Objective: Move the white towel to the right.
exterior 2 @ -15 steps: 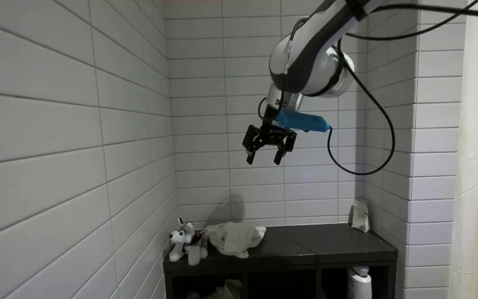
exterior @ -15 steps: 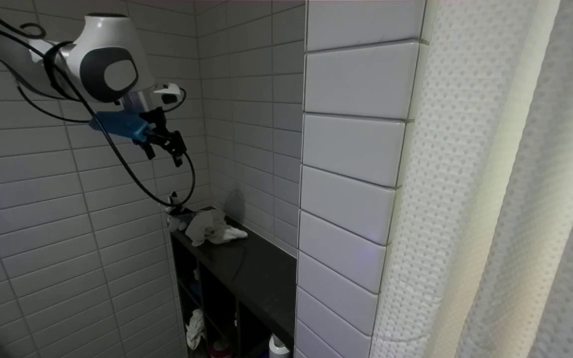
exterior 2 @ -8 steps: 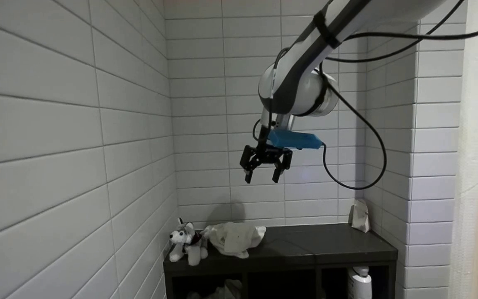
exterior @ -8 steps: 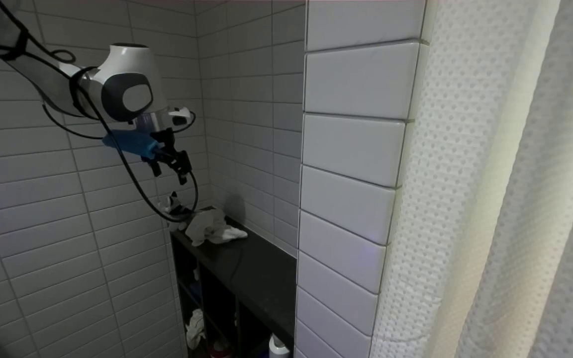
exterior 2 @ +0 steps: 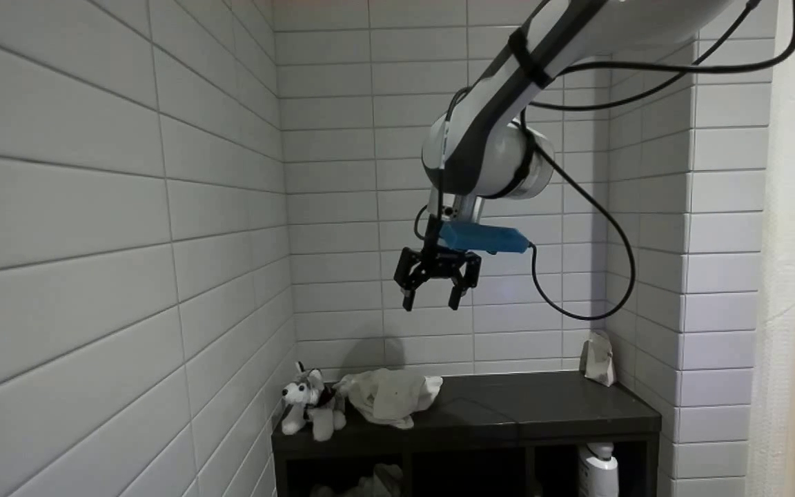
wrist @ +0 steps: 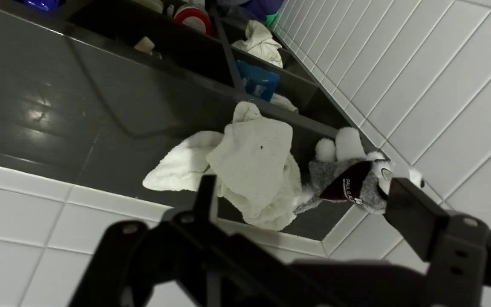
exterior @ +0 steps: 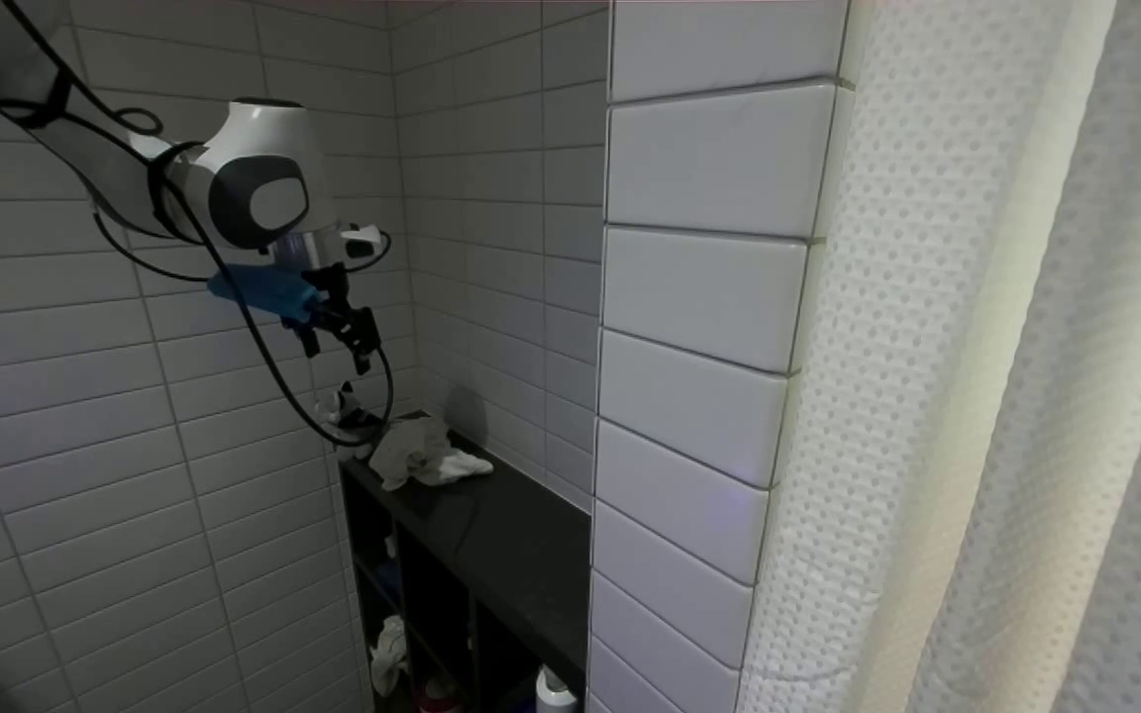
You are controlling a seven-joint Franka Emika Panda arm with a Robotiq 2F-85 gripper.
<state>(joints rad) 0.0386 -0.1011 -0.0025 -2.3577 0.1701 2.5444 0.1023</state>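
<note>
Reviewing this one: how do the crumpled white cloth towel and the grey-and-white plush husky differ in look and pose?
The crumpled white cloth towel is white nearly throughout, while the grey-and-white plush husky wears a lettered dark red bandana. The towel lies in a loose heap; the husky is upright, head raised. Both rest on top of the dark shelf unit.
</note>
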